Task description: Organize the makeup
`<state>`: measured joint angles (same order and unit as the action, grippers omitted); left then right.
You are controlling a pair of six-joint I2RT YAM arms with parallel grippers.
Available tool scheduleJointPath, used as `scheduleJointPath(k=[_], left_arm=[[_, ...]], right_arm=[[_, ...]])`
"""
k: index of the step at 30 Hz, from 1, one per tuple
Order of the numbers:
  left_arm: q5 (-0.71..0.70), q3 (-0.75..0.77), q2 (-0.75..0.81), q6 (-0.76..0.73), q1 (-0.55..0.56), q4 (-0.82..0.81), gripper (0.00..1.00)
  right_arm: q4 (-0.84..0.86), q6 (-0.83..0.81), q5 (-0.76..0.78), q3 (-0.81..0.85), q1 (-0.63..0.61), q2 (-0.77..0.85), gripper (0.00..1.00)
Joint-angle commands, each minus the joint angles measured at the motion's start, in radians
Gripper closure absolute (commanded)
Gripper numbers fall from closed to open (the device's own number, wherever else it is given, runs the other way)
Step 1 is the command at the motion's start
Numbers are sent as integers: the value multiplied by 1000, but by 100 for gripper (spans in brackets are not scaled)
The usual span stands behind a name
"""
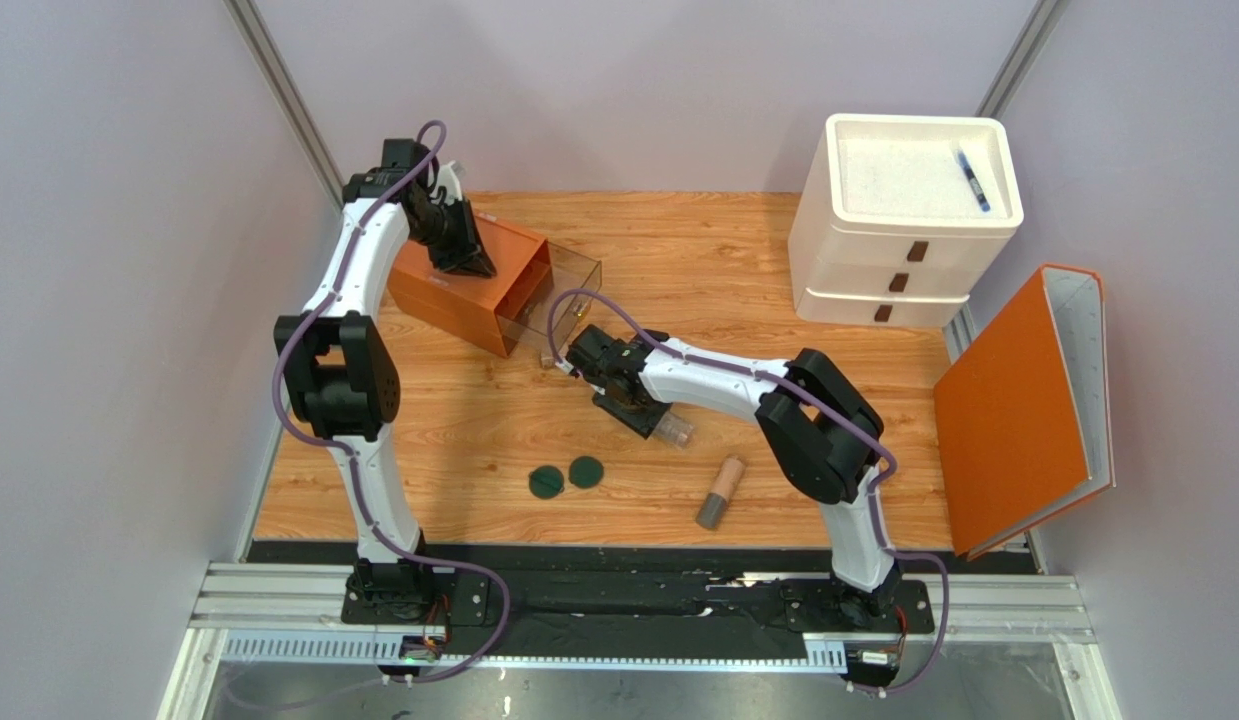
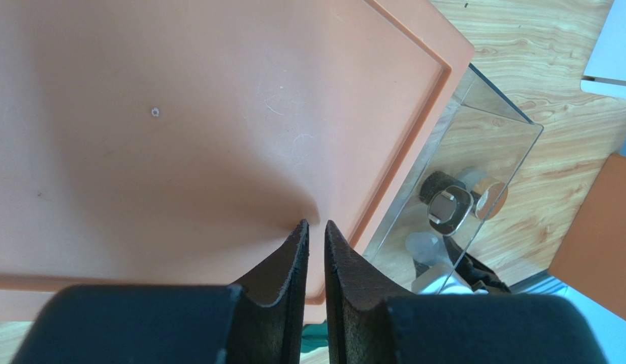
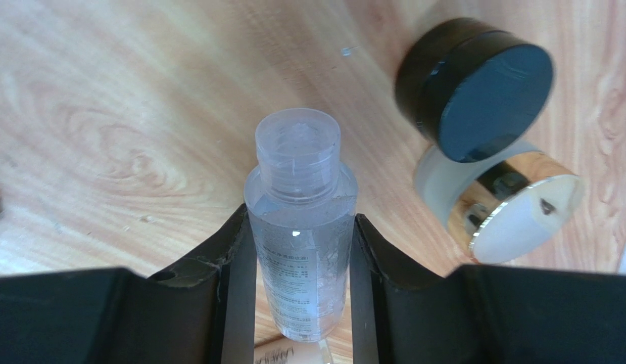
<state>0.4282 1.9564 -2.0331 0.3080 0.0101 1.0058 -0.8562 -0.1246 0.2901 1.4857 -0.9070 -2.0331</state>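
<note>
My right gripper (image 3: pixel 300 216) is shut on a clear bottle (image 3: pixel 300 227) with a clear cap. It holds the bottle just over the table, to the front right of the pulled-out clear drawer (image 1: pixel 576 285) of the orange drawer box (image 1: pixel 448 293). A black round jar (image 3: pixel 475 87) and a white-and-gold jar (image 3: pixel 502 205) lie just ahead of it, and both show through the drawer wall in the left wrist view (image 2: pixel 452 201). My left gripper (image 2: pixel 316 224) is shut and empty, its tips on the box top (image 2: pixel 179 114). Two dark-green discs (image 1: pixel 565 477) and a beige bottle (image 1: pixel 720 492) lie on the table.
The held clear bottle shows below my right gripper in the top view. A white drawer unit (image 1: pixel 903 225) stands at the back right with a blue pen (image 1: pixel 972 180) on top. An orange board (image 1: pixel 1023 420) leans at the right edge.
</note>
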Motion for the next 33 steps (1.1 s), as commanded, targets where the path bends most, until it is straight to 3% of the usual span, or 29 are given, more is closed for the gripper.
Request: scheduleJointPath(k=[1,7,11,20,27,33], left_arm=[[-11,22,-36,-12,-4,25,80],[-6,19,-42,-10,-4,22,80],[-9,22,-41,-10,-4,17,80],[3,33,-52,2,-4,5,80],[14,39,-61,16,-4,-6,80],[20,39,-70,28,-4,-16,80]], right_arm=[[46,-7,98,8,5,82,100],[28,-73,184,108,7,180,100],[7,-101,201,282,10,171,100],[3,46,-29,680,69,54,100],[126,287,-265,872,146,-56,100],[345,724,-598,867,259,-151,100]])
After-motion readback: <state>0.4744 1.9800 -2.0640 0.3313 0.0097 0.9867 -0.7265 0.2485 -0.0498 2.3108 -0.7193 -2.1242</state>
